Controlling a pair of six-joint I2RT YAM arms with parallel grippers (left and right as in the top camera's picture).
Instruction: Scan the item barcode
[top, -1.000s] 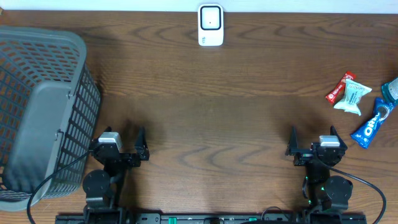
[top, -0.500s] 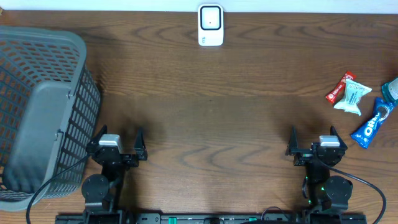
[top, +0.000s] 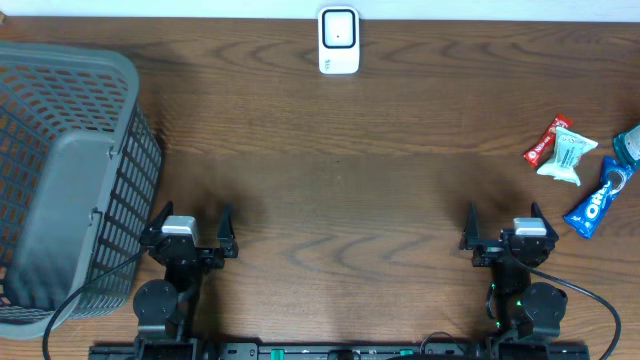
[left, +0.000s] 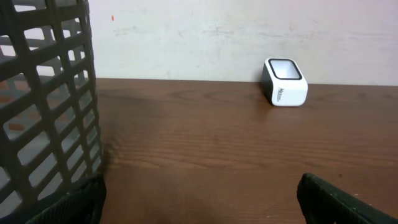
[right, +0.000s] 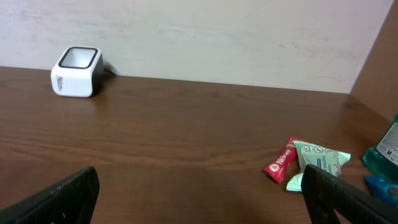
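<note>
Currently left gripper (top: 193, 218) and right gripper (top: 504, 218) stand spread. White scanner (top: 339, 40), dark window, top centre. Snacks (right: 317, 160) show in right wrist view; basket (left: 85, 74) in left.

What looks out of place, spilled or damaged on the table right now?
Nothing stands out. The scanner sits at the far edge, the basket at the left, and the snack packets lie in a loose cluster at the right edge, with nothing spilled. The left gripper and right gripper are open and empty.
</note>
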